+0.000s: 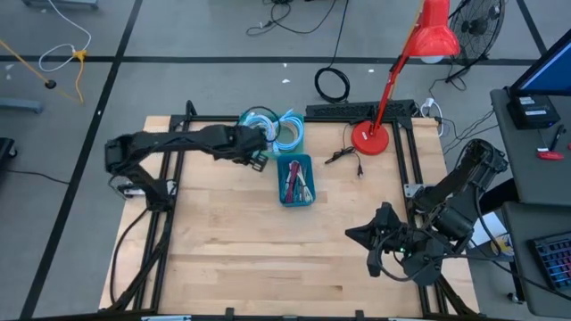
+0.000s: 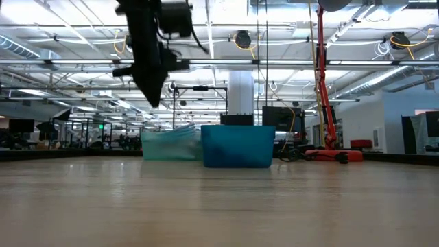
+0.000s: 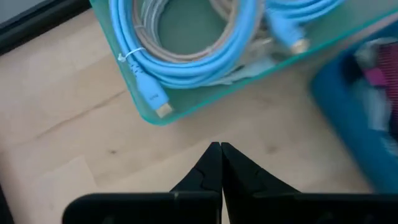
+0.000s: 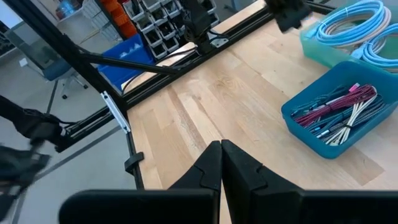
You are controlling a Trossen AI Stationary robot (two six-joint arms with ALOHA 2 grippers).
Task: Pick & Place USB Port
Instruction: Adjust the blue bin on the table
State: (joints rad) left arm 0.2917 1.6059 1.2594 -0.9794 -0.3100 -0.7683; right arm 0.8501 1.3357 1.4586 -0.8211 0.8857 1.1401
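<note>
— USB cables (image 3: 186, 65): coiled in tray (image 3: 193, 107), touching bin (image 1: 284, 198), far half of table (image 1: 223, 259). Risks?
— Left gripper (image 3: 221, 148) closed, empty, hovering just short of tray. Could knock the rim if lowered that way; could drag up a whole tied coil instead of one plug.
— Materials?
— Glossy, springy light-blue rubber; gold-tipped plugs. Thin translucent teal plastic underneath, probably prone to sliding on smooth wood.
— Right gripper (image 1: 357, 234)?
— Closed too, empty, waiting by right edge.

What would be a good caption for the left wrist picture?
Left gripper, shut and empty, hovers beside a teal tray of coiled blue cables.
</note>
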